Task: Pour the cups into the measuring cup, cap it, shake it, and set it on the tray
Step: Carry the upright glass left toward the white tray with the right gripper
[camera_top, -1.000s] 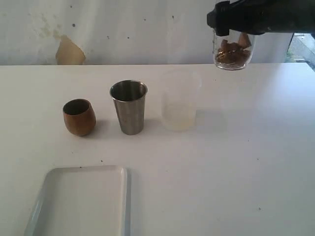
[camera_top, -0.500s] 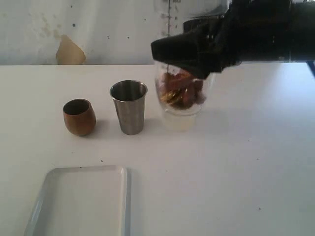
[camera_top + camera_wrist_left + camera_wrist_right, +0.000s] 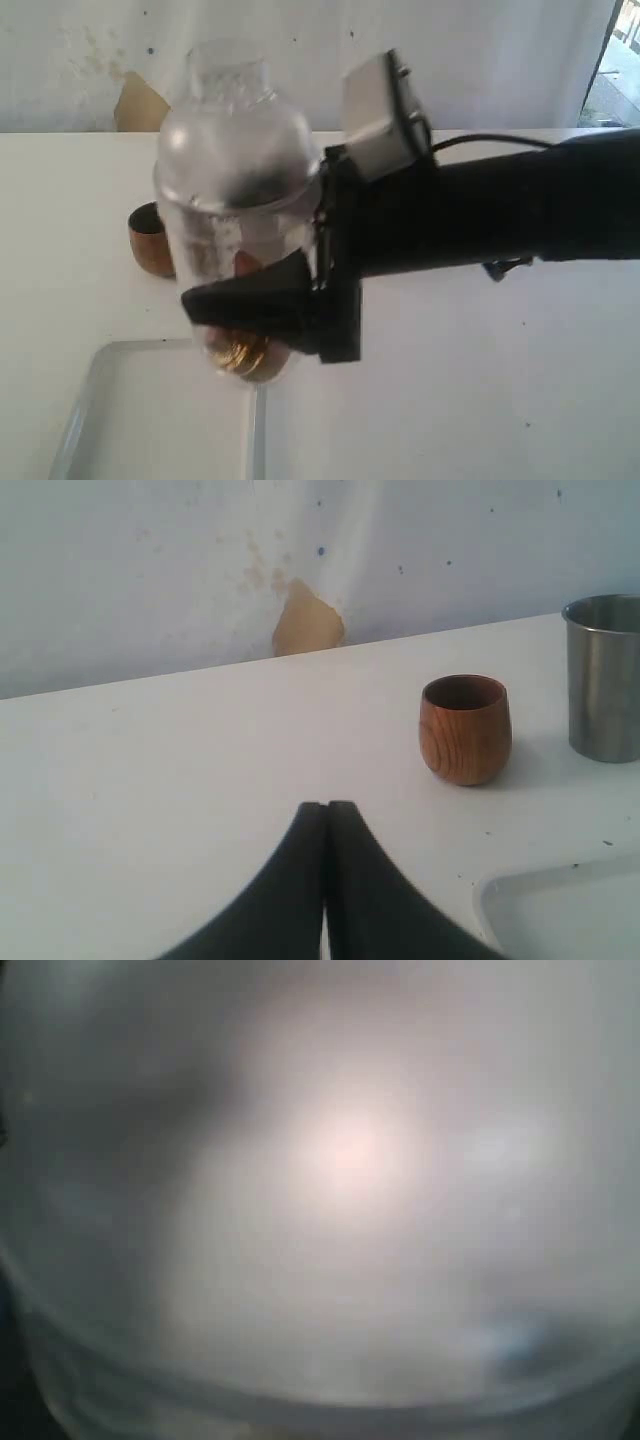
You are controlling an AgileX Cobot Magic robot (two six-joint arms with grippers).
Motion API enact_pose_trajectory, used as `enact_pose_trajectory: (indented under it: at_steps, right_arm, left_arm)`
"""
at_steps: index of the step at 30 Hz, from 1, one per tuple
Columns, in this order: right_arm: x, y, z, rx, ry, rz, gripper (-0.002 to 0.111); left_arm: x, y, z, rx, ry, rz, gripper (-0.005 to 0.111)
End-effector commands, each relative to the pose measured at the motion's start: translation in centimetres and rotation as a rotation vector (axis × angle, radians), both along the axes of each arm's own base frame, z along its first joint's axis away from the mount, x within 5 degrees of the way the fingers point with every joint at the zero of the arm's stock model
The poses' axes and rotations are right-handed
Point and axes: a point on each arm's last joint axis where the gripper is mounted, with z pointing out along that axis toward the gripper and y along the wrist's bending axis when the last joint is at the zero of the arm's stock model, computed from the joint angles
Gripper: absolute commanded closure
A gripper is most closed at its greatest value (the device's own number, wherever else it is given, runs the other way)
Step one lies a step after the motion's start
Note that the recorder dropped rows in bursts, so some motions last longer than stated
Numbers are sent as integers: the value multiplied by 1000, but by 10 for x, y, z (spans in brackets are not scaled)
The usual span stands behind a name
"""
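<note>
The clear measuring cup, capped with a domed lid, hangs upright in the air with brown pieces at its bottom. My right gripper is shut on its lower body, over the far right corner of the white tray. In the right wrist view the cup is only a blur that fills the frame. The wooden cup stands behind it. The steel tumbler is hidden in the exterior view. My left gripper is shut and empty, held well above the table.
My right arm stretches across the middle of the table from the right and hides what stands behind it. A tan patch marks the wall beyond the table's far edge.
My right gripper has carried the measuring cup from high at the far right, across the middle, down and left to above the tray. The wooden cup has not moved.
</note>
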Motion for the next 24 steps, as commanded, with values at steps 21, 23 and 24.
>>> enact_pose_trajectory:
  at_steps: [21,23,24]
  right_arm:
    - [72,92,-30,-90,-58,-22,108]
    - [73,94,-28,-189,-119,-114,108]
    - [72,96,-29,-231,-134,-167,108]
  left_arm:
    - [0,0,-1,3,-7,0,107]
    - [0,0,-1,3,-7,0,107]
    - [0,0,-1,3,-7,0,107]
